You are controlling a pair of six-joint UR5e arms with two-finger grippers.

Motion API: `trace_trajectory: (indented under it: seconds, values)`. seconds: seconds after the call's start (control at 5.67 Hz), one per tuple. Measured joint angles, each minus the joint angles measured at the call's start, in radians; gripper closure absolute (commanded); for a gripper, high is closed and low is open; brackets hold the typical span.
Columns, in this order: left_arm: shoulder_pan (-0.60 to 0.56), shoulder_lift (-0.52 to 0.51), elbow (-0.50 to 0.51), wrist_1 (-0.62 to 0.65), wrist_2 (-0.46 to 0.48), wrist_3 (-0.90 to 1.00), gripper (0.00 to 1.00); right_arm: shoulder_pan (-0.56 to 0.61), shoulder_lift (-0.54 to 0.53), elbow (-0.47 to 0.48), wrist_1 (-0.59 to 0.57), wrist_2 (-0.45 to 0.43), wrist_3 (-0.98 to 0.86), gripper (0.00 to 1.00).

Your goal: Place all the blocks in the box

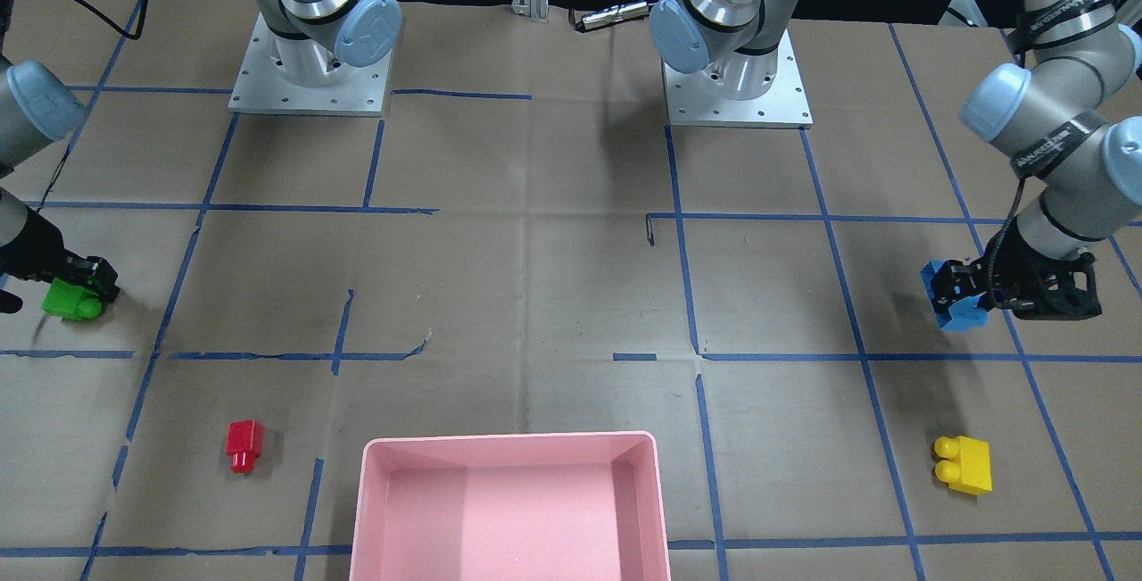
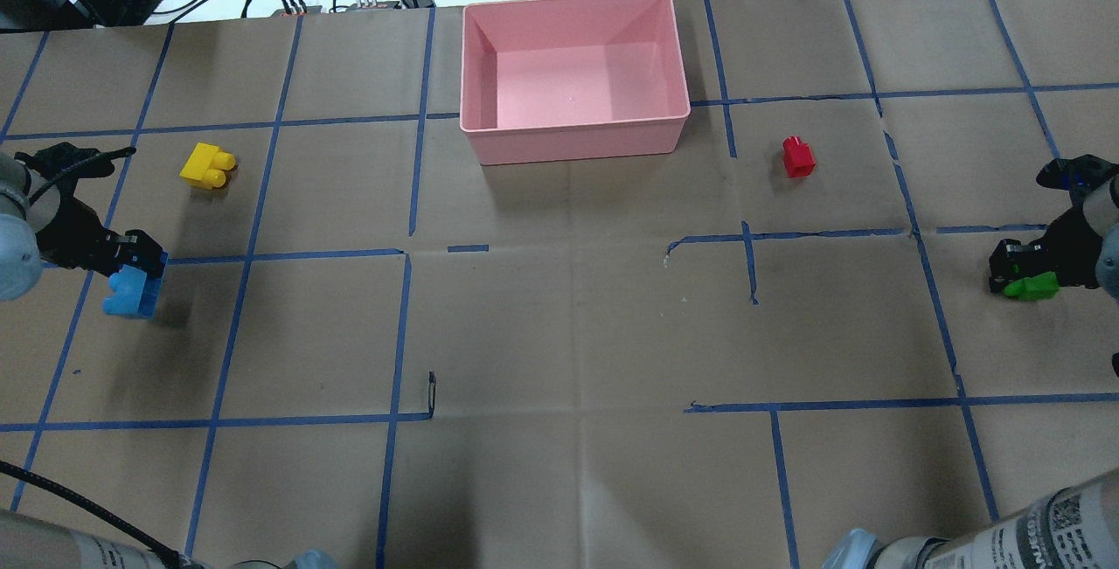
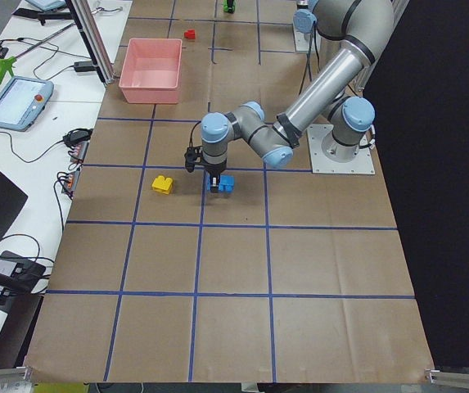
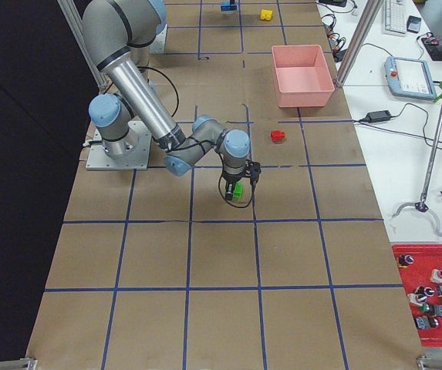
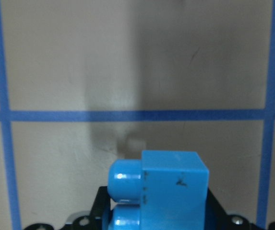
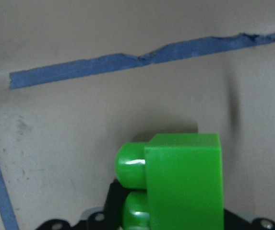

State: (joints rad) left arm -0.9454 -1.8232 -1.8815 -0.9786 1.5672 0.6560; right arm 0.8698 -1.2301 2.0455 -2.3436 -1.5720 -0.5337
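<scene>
The blue two-stud plastic brick (image 2: 129,296) is at 9 o'clock on the brown paper-covered desk (image 2: 559,333), clenched in the left fingers (image 2: 140,260). The green two-stud plastic brick (image 2: 1032,289), at 3 o'clock, is between the right fingers (image 2: 1012,265). The yellow two-stud brick (image 2: 207,168) lies loose near 10 o'clock and the small red one-stud brick (image 2: 797,156) near 1 o'clock. The shallow pink plastic box (image 2: 573,139), at 12 o'clock, holds nothing. Both arms converging on it together could collide. The blue brick seems pinched near one end, so a fast swing might twist it free short of the rim.

You see glossy plastic on green block (image 6: 183,182), blue block (image 5: 171,191); box (image 2: 573,136) smooth pink plastic; surface (image 2: 559,333) matt brown paper, blue tape (image 2: 350,121).
</scene>
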Motion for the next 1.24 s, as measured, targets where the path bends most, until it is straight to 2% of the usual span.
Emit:
trace_trajectory:
  seconds: [0.35,0.53,0.88,1.24]
  values:
    - [-0.100,0.028,0.301,-0.371,-0.001,-0.076,0.86,0.008,-0.054,-0.060,0.138,0.000,0.007,0.87]
    - [-0.194,-0.001,0.432,-0.454,-0.003,-0.160,0.86,0.012,-0.086,-0.098,0.214,0.000,0.009,0.90]
    - [-0.444,-0.140,0.694,-0.489,0.005,-0.389,0.86,0.016,-0.107,-0.129,0.262,0.003,0.014,0.97]
    - [-0.636,-0.340,0.939,-0.501,0.026,-0.588,0.86,0.052,-0.115,-0.223,0.293,0.007,0.008,0.98]
